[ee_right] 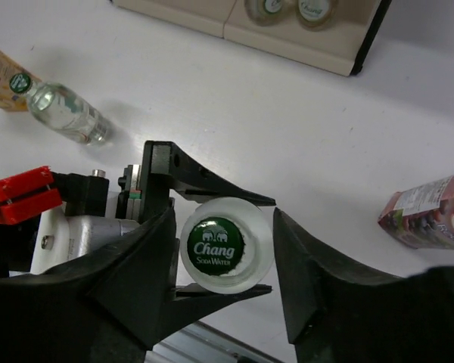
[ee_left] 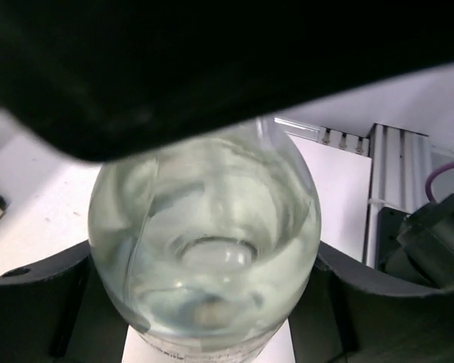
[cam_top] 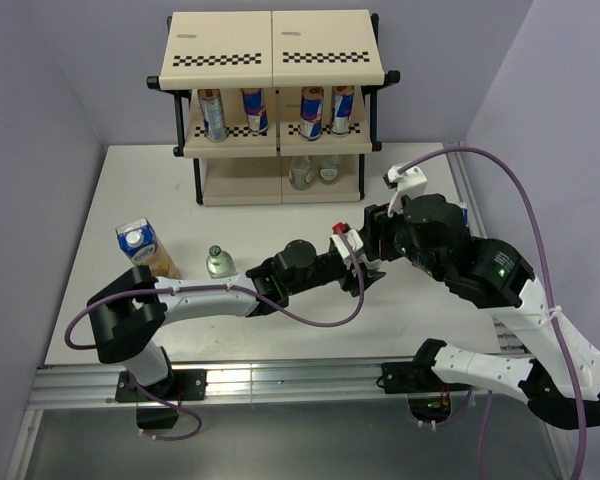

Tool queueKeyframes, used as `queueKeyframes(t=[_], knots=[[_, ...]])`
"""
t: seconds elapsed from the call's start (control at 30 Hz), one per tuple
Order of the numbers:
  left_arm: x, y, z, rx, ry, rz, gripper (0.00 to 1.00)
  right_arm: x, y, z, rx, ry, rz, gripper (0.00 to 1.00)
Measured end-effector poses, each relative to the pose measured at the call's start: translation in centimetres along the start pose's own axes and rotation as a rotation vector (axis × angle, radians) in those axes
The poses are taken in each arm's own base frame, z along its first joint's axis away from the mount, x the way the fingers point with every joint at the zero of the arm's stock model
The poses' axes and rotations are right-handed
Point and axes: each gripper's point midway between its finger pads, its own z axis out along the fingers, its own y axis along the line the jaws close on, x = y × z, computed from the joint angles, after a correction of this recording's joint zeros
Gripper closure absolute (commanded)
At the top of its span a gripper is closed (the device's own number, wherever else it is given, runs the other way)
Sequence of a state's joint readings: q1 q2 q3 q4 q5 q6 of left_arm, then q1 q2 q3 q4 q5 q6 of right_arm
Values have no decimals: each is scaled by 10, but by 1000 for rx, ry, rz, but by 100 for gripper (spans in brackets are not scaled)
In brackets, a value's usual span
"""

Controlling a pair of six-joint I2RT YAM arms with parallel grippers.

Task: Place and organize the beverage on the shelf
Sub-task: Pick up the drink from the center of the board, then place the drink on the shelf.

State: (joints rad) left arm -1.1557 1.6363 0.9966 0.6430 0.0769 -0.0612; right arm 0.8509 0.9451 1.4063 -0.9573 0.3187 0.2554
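Note:
My left gripper point(ee_left: 204, 302) is shut on a small clear green-capped bottle point(ee_left: 204, 227) and holds it at the table's middle point(cam_top: 368, 268). In the right wrist view the bottle's cap point(ee_right: 216, 246) sits between my right gripper's point(ee_right: 223, 227) open fingers; both are close beside the bottle, one on each side. The shelf point(cam_top: 273, 60) stands at the back with several cans point(cam_top: 255, 110) on its middle tier and two bottles point(cam_top: 315, 170) on the bottom tier. Another bottle point(cam_top: 218, 262) and the yellow carton point(cam_top: 148, 248) stand at the left. The purple carton point(ee_right: 431, 212) stands at the right.
Purple cables point(cam_top: 520, 200) loop over both arms. The table's near edge is a metal rail point(cam_top: 280, 380). Grey walls close in the left and right sides.

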Motion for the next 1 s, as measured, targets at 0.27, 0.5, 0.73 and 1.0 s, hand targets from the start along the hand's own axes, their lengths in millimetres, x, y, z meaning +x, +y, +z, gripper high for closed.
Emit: queueKeyframes(t=[0.27, 0.5, 0.73, 1.0], knots=[[2, 9, -3, -47, 19, -12, 100, -13, -15, -9, 77, -77, 79, 37], [25, 21, -11, -82, 113, -25, 100, -33, -43, -26, 196, -239, 200, 47], [9, 32, -33, -110, 120, -40, 100, -19, -36, -3, 184, -228, 161, 69], [-27, 23, -46, -75, 53, -40, 100, -4, 2, 37, 30, -158, 61, 77]])
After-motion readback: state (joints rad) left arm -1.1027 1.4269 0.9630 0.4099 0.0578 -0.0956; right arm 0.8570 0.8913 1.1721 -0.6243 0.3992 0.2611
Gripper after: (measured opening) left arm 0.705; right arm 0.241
